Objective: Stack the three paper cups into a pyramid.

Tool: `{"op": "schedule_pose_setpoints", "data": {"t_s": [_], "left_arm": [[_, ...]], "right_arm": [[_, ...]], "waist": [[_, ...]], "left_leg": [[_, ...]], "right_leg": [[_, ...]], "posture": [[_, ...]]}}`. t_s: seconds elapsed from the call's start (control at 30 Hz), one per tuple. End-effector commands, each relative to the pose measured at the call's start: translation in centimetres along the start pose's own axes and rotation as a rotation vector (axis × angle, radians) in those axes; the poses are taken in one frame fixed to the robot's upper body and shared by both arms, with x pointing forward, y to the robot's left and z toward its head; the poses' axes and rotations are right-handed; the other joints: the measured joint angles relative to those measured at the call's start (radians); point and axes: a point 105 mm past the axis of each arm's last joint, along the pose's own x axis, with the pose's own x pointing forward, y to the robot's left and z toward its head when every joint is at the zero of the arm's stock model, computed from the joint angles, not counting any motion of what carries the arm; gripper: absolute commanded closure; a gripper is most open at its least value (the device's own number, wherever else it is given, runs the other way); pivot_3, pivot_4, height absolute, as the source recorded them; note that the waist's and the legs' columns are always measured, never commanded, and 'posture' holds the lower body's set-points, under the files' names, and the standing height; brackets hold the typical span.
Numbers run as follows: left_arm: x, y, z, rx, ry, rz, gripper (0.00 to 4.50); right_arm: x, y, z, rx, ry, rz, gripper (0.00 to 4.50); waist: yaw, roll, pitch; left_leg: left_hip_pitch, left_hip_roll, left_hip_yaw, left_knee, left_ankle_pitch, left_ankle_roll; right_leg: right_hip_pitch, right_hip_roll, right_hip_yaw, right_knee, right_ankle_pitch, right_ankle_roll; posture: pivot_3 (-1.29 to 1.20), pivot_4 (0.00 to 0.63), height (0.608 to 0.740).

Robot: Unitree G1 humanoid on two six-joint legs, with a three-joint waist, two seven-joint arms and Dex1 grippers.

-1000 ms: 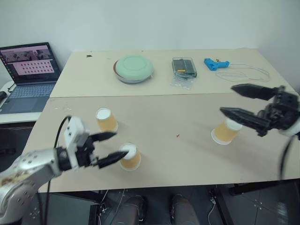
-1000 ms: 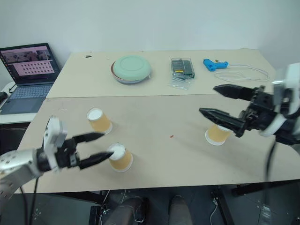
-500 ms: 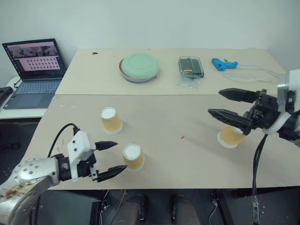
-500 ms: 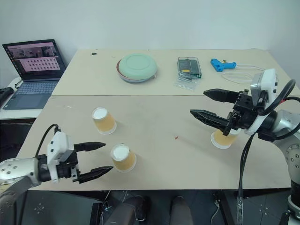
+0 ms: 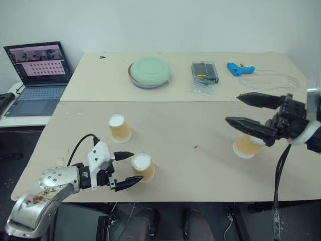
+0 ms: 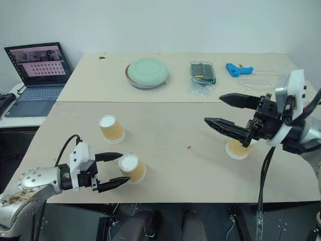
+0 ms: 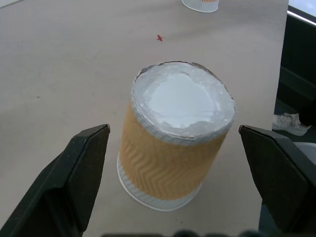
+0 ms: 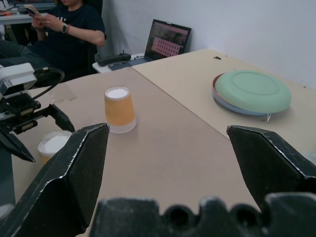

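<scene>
Three paper cups stand upside down on the near table: one at the left (image 5: 119, 127), one near the front edge (image 5: 142, 166), one at the right (image 5: 246, 146). My left gripper (image 5: 136, 166) is open and low, one finger on each side of the front cup (image 7: 177, 133) without touching it. My right gripper (image 5: 232, 108) hangs open above the table, its lower finger just over the right cup. The right wrist view looks across to the left cup (image 8: 119, 108) and the front cup (image 8: 53, 144).
On the far table sit a pale-green bowl (image 5: 149, 72), a clear box of tools (image 5: 204, 72), a blue tool (image 5: 239, 68) and a white cable (image 5: 271, 75). A laptop (image 5: 36, 70) stands at the far left. A person (image 8: 74, 24) sits off to its left.
My left gripper has sunk, its open fingers flanking the front cup. The right gripper has stayed put, still open. The cups have not moved.
</scene>
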Motion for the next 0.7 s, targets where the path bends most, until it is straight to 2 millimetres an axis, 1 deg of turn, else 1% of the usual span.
{"op": "schedule_pose_setpoints", "data": {"t_s": [0.03, 0.13, 0.23, 0.27, 0.4, 0.53, 0.7], "left_arm": [[0.3, 0.3, 0.6, 0.038, -0.021, -0.002, 0.03], [0.5, 0.5, 0.7, 0.04, -0.027, 0.0, 0.03], [0.8, 0.6, 0.7, 0.043, -0.031, -0.004, 0.03], [0.9, 0.6, 0.7, 0.043, -0.033, -0.006, 0.03], [1.1, 0.8, 0.8, 0.042, -0.04, -0.008, 0.03], [1.3, 0.9, 0.8, 0.045, -0.043, -0.009, 0.03], [1.5, 1.2, 1.1, 0.057, -0.052, 0.004, 0.03]], "right_arm": [[-0.1, 1.4, 0.2, -0.036, 0.025, 0.08, 0.0], [0.0, 2.1, -0.1, -0.039, 0.032, 0.145, 0.0], [0.4, 1.7, -2.0, -0.055, 0.116, 0.165, 0.0], [0.5, 1.9, -2.4, -0.042, 0.123, 0.193, 0.0], [0.7, 1.2, -4.4, -0.033, 0.181, 0.225, 0.0], [0.9, 0.8, -5.3, -0.024, 0.192, 0.245, 0.0], [1.2, 0.4, -5.6, -0.033, 0.195, 0.248, 0.0]], "waist": [[0.001, 0.0, 0.0], [0.0, 0.0, 0.0], [0.0, 0.0, 0.0], [0.0, 0.0, 0.0], [0.0, 0.0, 0.0], [0.0, 0.0, 0.0], [0.0, 0.0, 0.0]], "left_leg": [[0.0, 0.0, 0.0, 0.0, 0.0, 0.0], [0.0, 0.0, 0.0, 0.0, 0.0, 0.0], [0.0, 0.0, 0.0, 0.0, 0.0, 0.0], [0.0, 0.0, 0.0, 0.0, 0.0, 0.0], [0.001, 0.0, 0.0, 0.001, 0.0, 0.0], [0.001, 0.0, 0.0, 0.001, 0.0, 0.0], [0.001, 0.0, 0.0, 0.001, 0.0, 0.0]], "right_leg": [[0.0, 0.0, 0.0, 0.0, 0.0, 0.0], [0.0, 0.003, 0.0, 0.0, 0.0, 0.0], [0.0, 0.004, 0.0, 0.0, 0.0, 0.0], [0.0, 0.004, 0.0, 0.0, 0.0, 0.0], [0.001, 0.004, 0.0, 0.0, 0.0, 0.001], [0.0, 0.004, 0.0, 0.0, 0.0, 0.0], [0.0, 0.004, 0.0, 0.0, 0.001, 0.0]], "posture": [[0.0, 0.15, 0.73], [0.0, 0.15, 0.73], [0.0, 0.15, 0.73], [0.0, 0.15, 0.73], [0.0, 0.15, 0.73], [0.0, 0.15, 0.73], [0.0, 0.15, 0.73]]}}
